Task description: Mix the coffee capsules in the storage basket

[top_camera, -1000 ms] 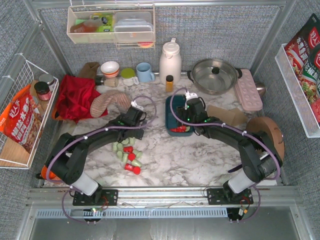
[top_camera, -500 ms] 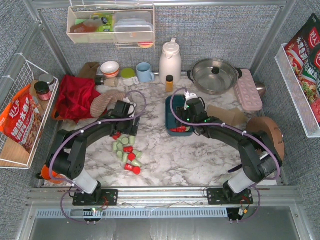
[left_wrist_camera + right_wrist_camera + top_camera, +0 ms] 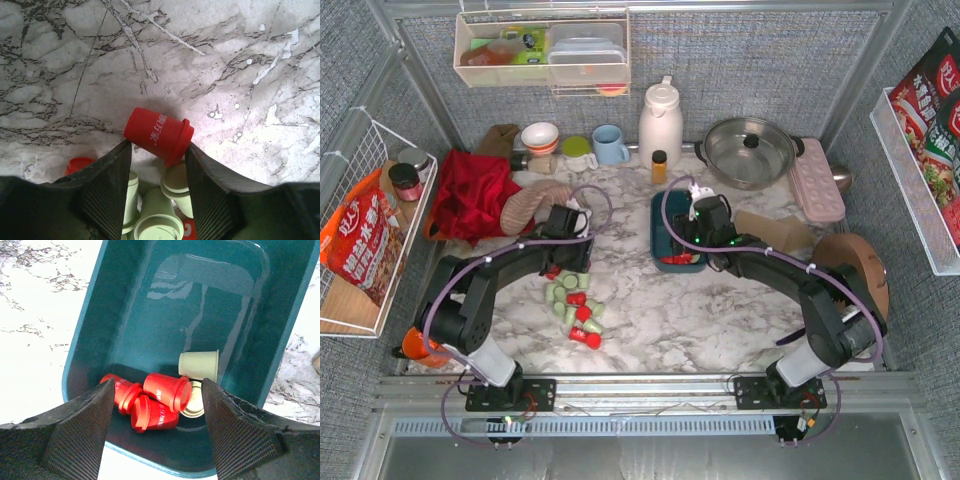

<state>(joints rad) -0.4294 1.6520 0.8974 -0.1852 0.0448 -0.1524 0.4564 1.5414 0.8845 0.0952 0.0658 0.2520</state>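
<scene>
While the half-closed left gripper (image 3: 157,148) pinches the red capsule (image 3: 156,132) end to end on the tabletop (image 3: 225,60), and the right gripper (image 3: 157,385) hangs wide and empty over the basket (image 3: 200,305), seat your grip before lifting.

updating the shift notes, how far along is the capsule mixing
Early. Done: five coffee capsules, three red and two pale green, lie in the storage basket, under the open right gripper. In hand: the left gripper brackets a red capsule lying on the table; a firm grip is not clear. Left: the loose pile of red and green capsules beside it.
</scene>
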